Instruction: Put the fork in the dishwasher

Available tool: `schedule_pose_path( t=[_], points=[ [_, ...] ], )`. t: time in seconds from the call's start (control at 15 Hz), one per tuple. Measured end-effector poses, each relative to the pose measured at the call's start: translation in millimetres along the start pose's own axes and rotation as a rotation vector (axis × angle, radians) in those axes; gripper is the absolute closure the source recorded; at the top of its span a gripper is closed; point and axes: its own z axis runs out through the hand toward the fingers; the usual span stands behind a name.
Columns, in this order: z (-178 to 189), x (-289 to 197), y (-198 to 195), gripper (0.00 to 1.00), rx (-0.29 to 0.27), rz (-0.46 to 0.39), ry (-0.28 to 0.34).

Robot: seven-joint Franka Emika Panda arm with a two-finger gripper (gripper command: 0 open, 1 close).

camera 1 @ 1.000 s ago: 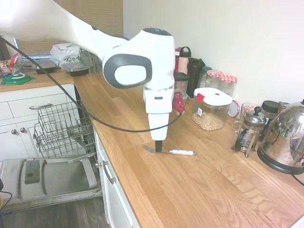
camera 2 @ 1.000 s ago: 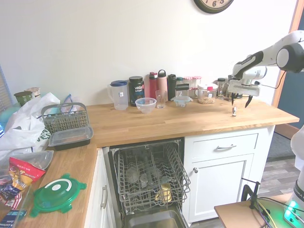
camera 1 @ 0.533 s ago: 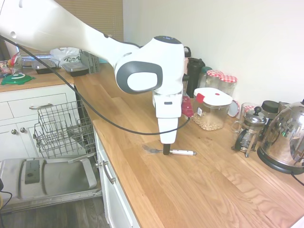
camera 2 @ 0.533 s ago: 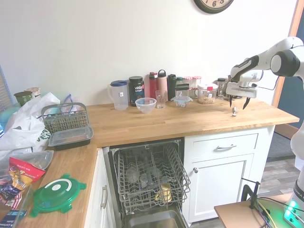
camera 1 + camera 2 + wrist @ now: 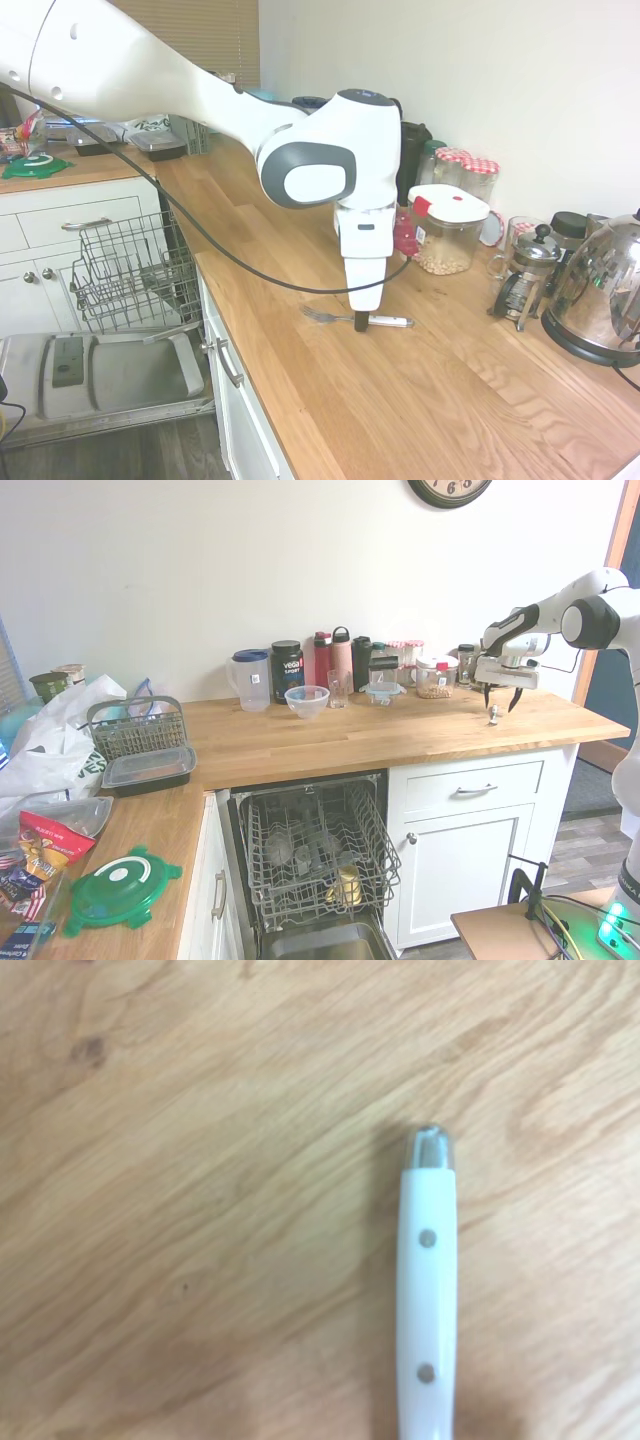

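Observation:
The fork (image 5: 385, 321) lies flat on the wooden counter, silver tines toward the dishwasher side and white handle toward the jars. My gripper (image 5: 360, 320) points straight down at the spot where neck meets handle. In the second exterior view the gripper (image 5: 499, 702) is open, with its fingers spread just over the fork (image 5: 493, 715). The wrist view shows the fork's white riveted handle (image 5: 427, 1290) on bare wood. The dishwasher (image 5: 100, 375) stands open below the counter, its door down and its wire rack (image 5: 130, 270) pulled out.
A lidded jar of nuts (image 5: 445, 230), bottles, a French press (image 5: 527, 275) and a steel kettle (image 5: 605, 290) line the wall behind the fork. White drawers (image 5: 470, 790) sit under this stretch of counter. The wire rack (image 5: 315, 845) holds some dishes.
My gripper has slid along the counter from the tines toward the handle and dropped lower over the fork. The fork has not moved.

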Motion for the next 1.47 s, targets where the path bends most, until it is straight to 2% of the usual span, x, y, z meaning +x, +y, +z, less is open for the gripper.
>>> schedule_pose_path(
  t=[0.4,1.0,1.27,1.47],
  points=[
    [16,-9,-17,1.00,-0.028,-0.001,0.003],
    [20,1,-20,1.00,-0.045,0.008,0.006],
    [20,2,-21,1.00,-0.041,0.009,0.007],
    [18,8,-19,1.00,-0.013,0.016,0.021]
  ],
)
